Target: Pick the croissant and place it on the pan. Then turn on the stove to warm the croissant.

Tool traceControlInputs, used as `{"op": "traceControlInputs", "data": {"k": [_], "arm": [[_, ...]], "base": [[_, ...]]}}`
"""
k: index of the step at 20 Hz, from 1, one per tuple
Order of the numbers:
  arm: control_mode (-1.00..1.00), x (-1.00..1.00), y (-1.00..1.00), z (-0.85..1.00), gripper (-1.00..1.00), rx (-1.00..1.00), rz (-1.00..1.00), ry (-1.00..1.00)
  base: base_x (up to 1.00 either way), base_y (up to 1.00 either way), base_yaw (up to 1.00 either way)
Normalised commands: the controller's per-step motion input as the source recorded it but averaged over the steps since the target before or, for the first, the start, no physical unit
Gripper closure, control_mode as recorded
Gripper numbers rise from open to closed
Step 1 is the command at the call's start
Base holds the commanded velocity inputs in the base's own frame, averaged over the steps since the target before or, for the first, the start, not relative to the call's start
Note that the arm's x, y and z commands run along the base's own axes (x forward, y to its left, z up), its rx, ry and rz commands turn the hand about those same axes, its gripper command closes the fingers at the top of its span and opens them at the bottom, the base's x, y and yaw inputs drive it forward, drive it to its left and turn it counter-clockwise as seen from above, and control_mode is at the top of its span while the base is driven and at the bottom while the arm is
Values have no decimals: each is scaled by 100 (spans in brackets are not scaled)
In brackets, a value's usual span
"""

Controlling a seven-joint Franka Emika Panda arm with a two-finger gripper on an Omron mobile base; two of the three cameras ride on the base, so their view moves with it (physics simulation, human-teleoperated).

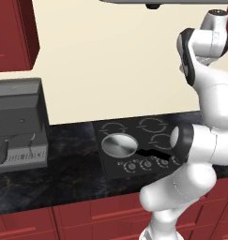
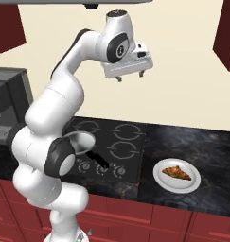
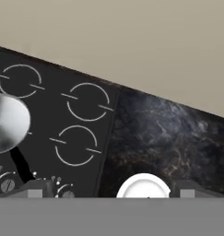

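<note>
The stove is a flat black glass plate set in the dark marbled counter, with grey ring marks and a row of round knobs at its front edge. On its front left burner stands the pan, round, shallow, of dull silver metal, with a straight black handle. Right of the stove lies a round white plate, and on it the croissant, small, lumpy, golden-orange. My gripper hangs high above the stove, fingers spread wide, holding nothing. I can read no writing.

Both base views flank the stove; hand view overhead.
</note>
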Motion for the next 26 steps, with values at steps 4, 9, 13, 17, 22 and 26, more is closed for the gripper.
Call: {"op": "traceControlInputs", "data": {"k": [4, 9, 13, 17, 22, 26], "arm": [[-100, 13, -58, -72, -100, -21, 15, 9], [-100, 1, -61, -87, -100, -22, 11, 9], [-100, -10, -79, -91, -100, -13, 12, 12], [-100, -18, -97, -85, -100, -5, 13, 14], [-100, -4, -26, -16, -100, 0, 5, 3], [-100, -28, -11, -83, -100, 3, 15, 17]], "base": [[0, 0, 0], [0, 0, 0], [0, 0, 0], [0, 0, 0], [0, 0, 0], [0, 0, 0]]}}
